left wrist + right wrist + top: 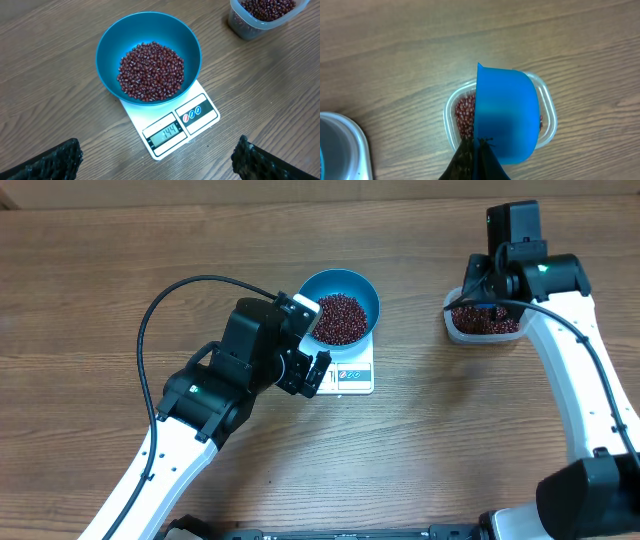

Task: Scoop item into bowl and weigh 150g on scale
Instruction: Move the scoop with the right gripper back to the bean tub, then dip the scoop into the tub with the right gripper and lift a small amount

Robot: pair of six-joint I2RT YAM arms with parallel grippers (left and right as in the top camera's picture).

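From overhead, the left gripper hangs at the left side of the scale. Its black wrist covers that edge of the white plate, and the display is too small to read here. The blue bowl sits on the scale's far part, wider than the plate, with a heap of beans inside. A black cable loops over the wooden table to the left. At the far right, the right gripper stands over a clear tub of more beans and hides its far half. How its jaws stand cannot be made out from here.

In the left wrist view, two black fingertips are cut off at the near corners. They are spread as wide as the frame, with the scale's near corner between them. The bowl hides the scale's far half, and the display on the near edge reads 144, with three round buttons just to its right. The tub is clipped by the far right corner.

In the right wrist view, a blue scoop shows only its outer wall, so its contents are hidden, and it covers most of the tub. A strip of beans shows to its left. Dark fingers are pinched tight at the scoop's near edge, and the handle is out of sight between them. A pale rounded corner with a blue sliver is cut off at the left edge and is too partial to name.
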